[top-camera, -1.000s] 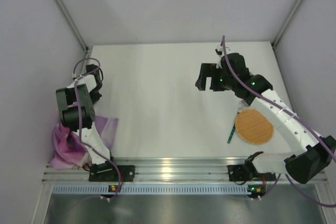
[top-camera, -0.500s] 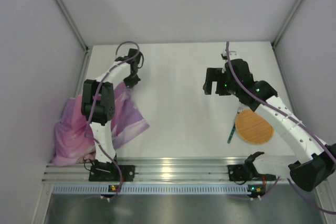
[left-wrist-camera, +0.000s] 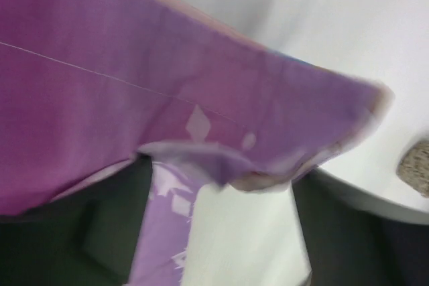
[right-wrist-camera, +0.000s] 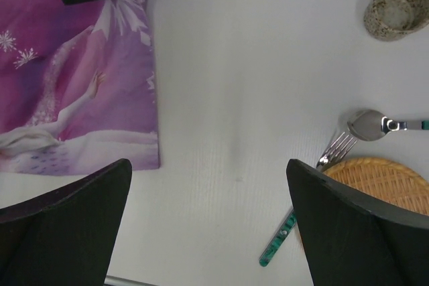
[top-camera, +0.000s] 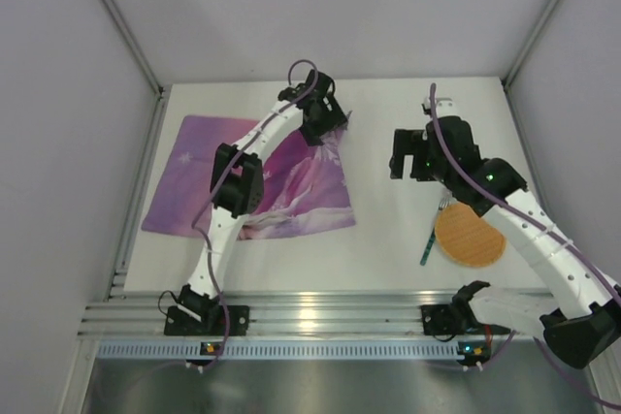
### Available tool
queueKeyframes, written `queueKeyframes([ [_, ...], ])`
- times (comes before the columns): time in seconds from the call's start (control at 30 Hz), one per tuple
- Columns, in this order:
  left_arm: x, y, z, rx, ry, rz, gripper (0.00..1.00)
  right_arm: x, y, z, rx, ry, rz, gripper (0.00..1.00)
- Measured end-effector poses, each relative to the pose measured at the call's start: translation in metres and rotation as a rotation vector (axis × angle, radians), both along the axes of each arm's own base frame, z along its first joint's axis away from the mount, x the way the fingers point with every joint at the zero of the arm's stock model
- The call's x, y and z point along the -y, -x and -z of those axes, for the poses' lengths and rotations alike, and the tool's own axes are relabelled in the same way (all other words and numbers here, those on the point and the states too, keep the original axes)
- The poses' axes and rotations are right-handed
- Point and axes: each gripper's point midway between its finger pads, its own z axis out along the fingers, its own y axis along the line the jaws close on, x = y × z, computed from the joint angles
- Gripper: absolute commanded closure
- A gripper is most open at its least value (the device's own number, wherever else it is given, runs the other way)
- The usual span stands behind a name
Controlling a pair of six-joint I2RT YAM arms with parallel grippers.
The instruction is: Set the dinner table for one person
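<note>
Placemat getting laid out on the white worktop point(top-camera: 388, 239)

Left gripper point(top-camera: 323, 123) releases the floppy princess placemat point(top-camera: 252, 176) at its top-right corner, upper-middle of frame; soft cloth, best held at corners. Right gripper point(top-camera: 415, 154) hovers open and empty, centre-right.

Left arm point(top-camera: 233, 191): slim white links joined by chunky black joint housings.
Right arm point(top-camera: 529, 230): same build, white shells with black joints; a row of small dark screw dots runs along the white forearm link.
Cables: a purple cable runs along each arm, looping free above the wrist.
Lights: small green lights glow on the right arm's black housings.
Left gripper point(top-camera: 325, 123): black, boxy.
Right gripper point(top-camera: 412, 154): black; in its wrist view two broad, dark, matte fingers point(right-wrist-camera: 64, 216) with rounded edges fill the lower corners.
Bases: black mounting blocks bolted to a silver rail point(top-camera: 320, 312).
</note>
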Motion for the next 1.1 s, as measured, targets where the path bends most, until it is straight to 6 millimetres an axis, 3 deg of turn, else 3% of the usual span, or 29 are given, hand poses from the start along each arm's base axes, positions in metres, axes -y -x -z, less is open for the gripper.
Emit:
queueKeyframes([
  [0.2,0.047,0.011,0.003,-0.020,0.150,0.100,0.02,0.001,0.003,0.006,-0.013,0.005,0.000,0.00],
  [0.3,0.064,0.015,-0.015,0.016,0.214,0.153,0.02,-0.012,0.002,0.018,-0.064,-0.023,-0.036,0.00],
  [0.4,0.061,0.016,-0.052,0.069,0.263,0.172,0.02,-0.038,-0.006,0.045,-0.163,-0.068,-0.082,0.00],
  [0.47,0.041,0.012,-0.091,0.128,0.291,0.153,0.01,-0.059,-0.011,0.073,-0.245,-0.116,-0.105,0.00],
  [0.53,0.009,0.006,-0.131,0.194,0.304,0.115,0.02,-0.075,-0.012,0.104,-0.342,-0.154,-0.120,0.00],
  [0.63,-0.060,0.005,-0.191,0.311,0.296,0.030,0.02,-0.094,-0.010,0.144,-0.471,-0.200,-0.125,0.01],
  [0.73,-0.125,0.016,-0.221,0.386,0.242,-0.061,0.02,-0.111,-0.012,0.172,-0.553,-0.242,-0.132,0.05],
  [0.83,-0.153,0.036,-0.220,0.387,0.192,-0.092,0.02,-0.124,-0.013,0.195,-0.617,-0.265,-0.142,0.16],
  [0.97,-0.163,0.061,-0.174,0.281,0.132,-0.083,0.01,-0.146,-0.016,0.214,-0.683,-0.305,-0.177,0.28],
  [1.0,-0.168,0.068,-0.156,0.237,0.121,-0.088,0.02,-0.152,-0.020,0.214,-0.676,-0.312,-0.187,0.40],
  [1.07,-0.180,0.078,-0.130,0.169,0.103,-0.106,0.01,-0.166,-0.027,0.216,-0.671,-0.331,-0.216,0.56],
  [1.1,-0.188,0.084,-0.117,0.134,0.094,-0.121,0.02,-0.171,-0.028,0.219,-0.674,-0.337,-0.223,0.74],
])
